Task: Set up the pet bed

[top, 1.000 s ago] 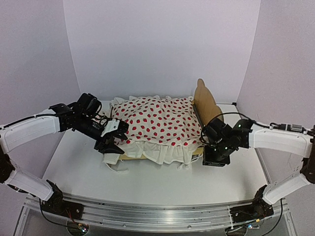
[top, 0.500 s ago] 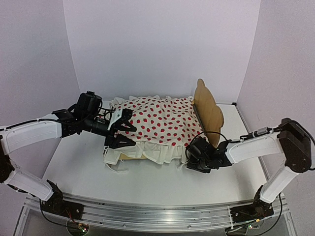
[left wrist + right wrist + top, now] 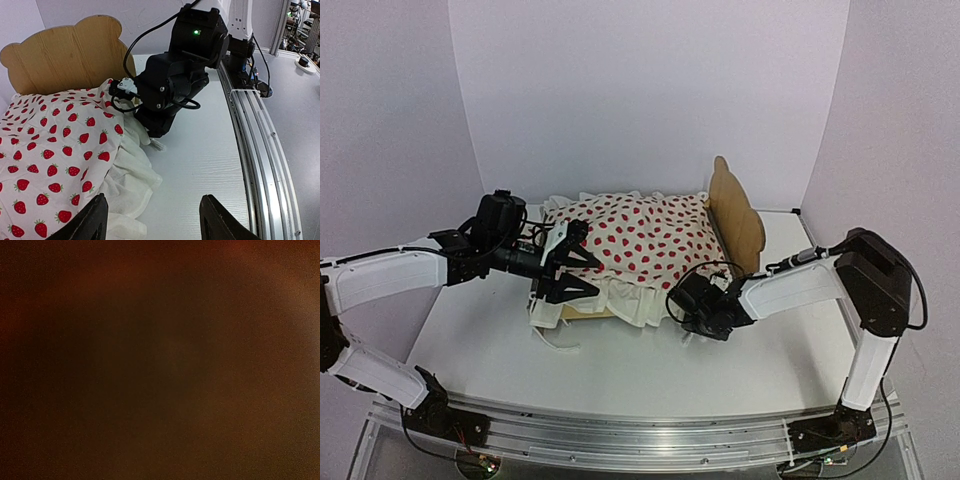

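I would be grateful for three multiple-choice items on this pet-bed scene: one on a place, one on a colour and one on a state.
1. In the top view, where does the pet bed's headboard stand?
A. At the left end
B. At the right end, nearer the right arm
C. Flat on the table in front

2. What does the blanket look like?
A. White with red marks
B. Blue stripes
C. Plain green

3. What state is the left gripper in?
A. Shut on the blanket
B. Out of every view
C. Open, with nothing between its fingers

Answers:
1. B: the wavy-topped board rises upright at the bed's right end.
2. A: red strawberry-like marks cover white cloth with a ruffled edge.
3. C: the left wrist view shows its fingers apart, with nothing gripped between them.
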`<state>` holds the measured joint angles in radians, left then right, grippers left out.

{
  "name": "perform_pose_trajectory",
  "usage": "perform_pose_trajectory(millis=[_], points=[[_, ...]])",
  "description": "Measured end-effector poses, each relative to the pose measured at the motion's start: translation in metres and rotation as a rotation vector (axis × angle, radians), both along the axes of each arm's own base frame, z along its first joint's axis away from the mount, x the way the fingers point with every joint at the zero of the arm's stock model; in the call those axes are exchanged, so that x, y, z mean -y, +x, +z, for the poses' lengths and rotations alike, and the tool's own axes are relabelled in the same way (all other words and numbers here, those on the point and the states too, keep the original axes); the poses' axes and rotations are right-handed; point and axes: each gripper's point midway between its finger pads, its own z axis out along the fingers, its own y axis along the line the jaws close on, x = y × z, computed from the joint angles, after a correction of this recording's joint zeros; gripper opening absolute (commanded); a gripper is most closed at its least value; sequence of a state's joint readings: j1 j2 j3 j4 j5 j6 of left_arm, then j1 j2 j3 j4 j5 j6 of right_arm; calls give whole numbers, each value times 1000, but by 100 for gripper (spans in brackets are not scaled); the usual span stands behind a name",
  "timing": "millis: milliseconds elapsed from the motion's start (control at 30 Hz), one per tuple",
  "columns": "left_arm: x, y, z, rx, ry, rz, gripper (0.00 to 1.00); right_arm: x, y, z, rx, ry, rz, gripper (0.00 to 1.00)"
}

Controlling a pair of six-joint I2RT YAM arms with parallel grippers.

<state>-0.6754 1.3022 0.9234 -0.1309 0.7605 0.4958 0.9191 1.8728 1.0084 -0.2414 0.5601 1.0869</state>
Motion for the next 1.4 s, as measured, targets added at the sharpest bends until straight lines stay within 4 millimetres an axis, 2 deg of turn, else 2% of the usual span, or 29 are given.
perform_pose_trajectory(millis=[133, 300, 433, 567, 767, 833, 900, 1033, 1100, 1233, 1333, 1400], points=[[1, 1, 1, 9, -9, 0, 64, 2, 3, -1, -23, -63, -6, 19], [3, 0, 5, 2, -33, -8, 64, 15, -11, -3, -54, -94, 10, 2], [6, -3, 10, 2, -55, -23, 63, 28, -32, -3, -118, -116, 74, 0], [13, -11, 16, 7, -80, -49, 62, 30, -53, 1, -190, -94, 188, 0], [34, -39, 18, 28, -103, -123, 57, 31, -91, 15, -273, 6, 347, 0], [46, -55, 6, 26, -88, -138, 55, 34, -100, 23, -269, 43, 377, 0], [59, -70, -15, -11, -53, -138, 54, 37, -107, 28, -263, 69, 393, 0], [82, -92, -71, -109, 51, -84, 55, 47, -119, 24, -267, 88, 411, 0], [92, -97, -98, -140, 100, -44, 57, 52, -123, 20, -270, 84, 412, 0], [111, -92, -148, -189, 176, 70, 60, 56, -125, 16, -256, 92, 413, 5], [121, -71, -170, -186, 200, 172, 61, 58, -126, 17, -237, 103, 415, 14], [132, -55, -176, -174, 194, 232, 61, 61, -128, 17, -232, 107, 417, 21]])
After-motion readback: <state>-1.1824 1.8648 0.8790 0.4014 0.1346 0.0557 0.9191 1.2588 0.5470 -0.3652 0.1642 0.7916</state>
